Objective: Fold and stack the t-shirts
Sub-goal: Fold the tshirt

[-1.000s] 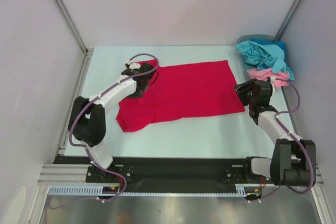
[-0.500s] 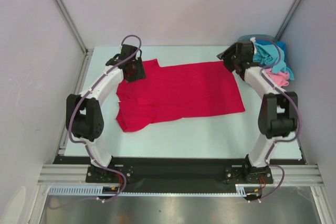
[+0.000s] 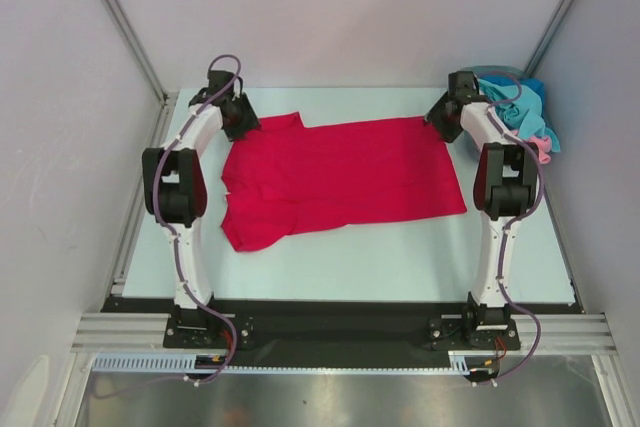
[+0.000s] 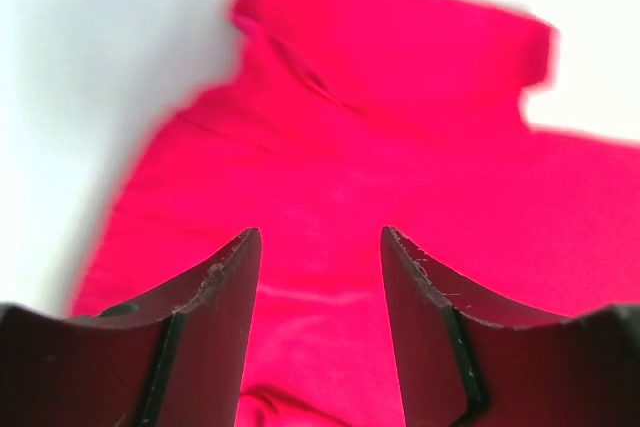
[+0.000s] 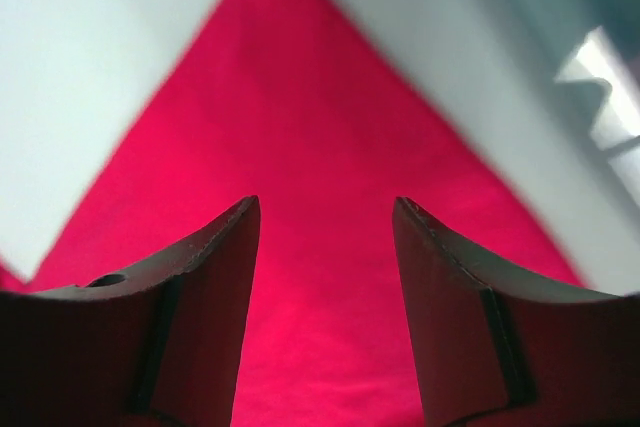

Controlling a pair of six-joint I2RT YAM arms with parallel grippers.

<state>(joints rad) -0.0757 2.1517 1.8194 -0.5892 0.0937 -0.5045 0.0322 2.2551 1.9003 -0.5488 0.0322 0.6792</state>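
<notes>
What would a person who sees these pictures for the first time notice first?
The crimson red t-shirt lies spread out in the middle of the table. The left gripper and the right gripper hang open over its two far corners. Teal-blue and pink shirts are heaped at the far right.

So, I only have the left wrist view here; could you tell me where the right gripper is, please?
Observer: The right gripper hovers open over the far right corner of the red t-shirt, gripping nothing.
Operator: Thank you. And where are the other shirts?
Observer: A teal t-shirt and a pink t-shirt lie heaped together just right of that gripper, not yet folded.
</notes>
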